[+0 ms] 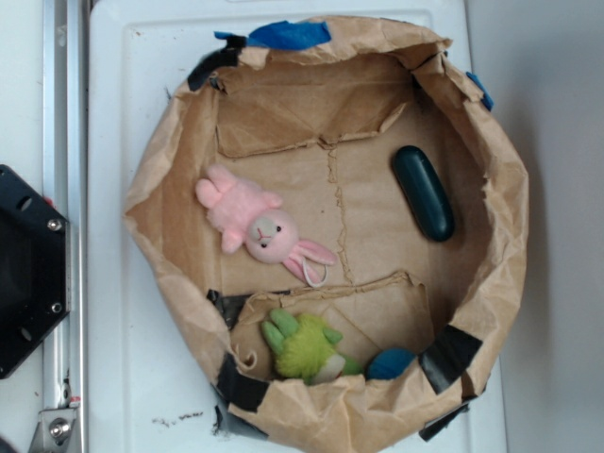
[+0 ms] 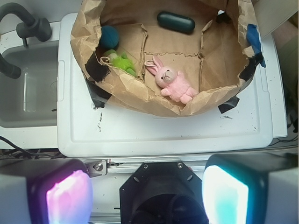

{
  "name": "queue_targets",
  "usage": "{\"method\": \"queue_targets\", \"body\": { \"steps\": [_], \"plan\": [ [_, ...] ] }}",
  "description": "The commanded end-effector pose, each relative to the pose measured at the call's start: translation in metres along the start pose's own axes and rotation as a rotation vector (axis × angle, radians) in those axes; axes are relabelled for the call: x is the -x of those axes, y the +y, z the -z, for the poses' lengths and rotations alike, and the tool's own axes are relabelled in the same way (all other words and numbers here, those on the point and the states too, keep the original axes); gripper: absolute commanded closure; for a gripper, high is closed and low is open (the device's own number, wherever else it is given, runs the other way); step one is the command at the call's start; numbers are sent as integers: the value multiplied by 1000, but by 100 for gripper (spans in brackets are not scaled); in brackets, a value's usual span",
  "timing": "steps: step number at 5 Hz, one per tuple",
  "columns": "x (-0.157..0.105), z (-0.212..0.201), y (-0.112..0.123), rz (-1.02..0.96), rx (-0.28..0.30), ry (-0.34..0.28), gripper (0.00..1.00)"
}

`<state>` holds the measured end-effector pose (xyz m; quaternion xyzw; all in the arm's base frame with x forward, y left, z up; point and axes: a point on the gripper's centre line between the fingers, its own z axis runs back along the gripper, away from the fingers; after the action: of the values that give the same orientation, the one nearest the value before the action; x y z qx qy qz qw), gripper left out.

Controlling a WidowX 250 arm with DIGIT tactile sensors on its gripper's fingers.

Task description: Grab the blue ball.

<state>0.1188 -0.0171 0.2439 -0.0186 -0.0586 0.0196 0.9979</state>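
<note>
The blue ball lies inside a brown paper bag nest, tucked under its near rim beside a green plush toy. In the wrist view the blue ball sits at the nest's upper left, just above the green plush toy. My gripper hangs high above the robot base, well outside the nest and far from the ball. It is open, with nothing between its glowing pads. The gripper does not show in the exterior view.
A pink plush bunny lies mid-nest and a dark teal capsule to its right. The nest rests on a white tray. A black robot base stands left; a grey sink with a dark tap shows in the wrist view.
</note>
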Motion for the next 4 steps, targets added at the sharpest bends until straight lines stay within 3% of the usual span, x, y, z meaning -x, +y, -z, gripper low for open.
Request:
{"method": "queue_targets", "body": {
  "steps": [1,3,4],
  "plan": [
    [0,0,0,0,0,0,0],
    [-90,21,19,-23,-43,-55,0],
    [-111,36,23,195,-28,-114,0]
  ]
}}
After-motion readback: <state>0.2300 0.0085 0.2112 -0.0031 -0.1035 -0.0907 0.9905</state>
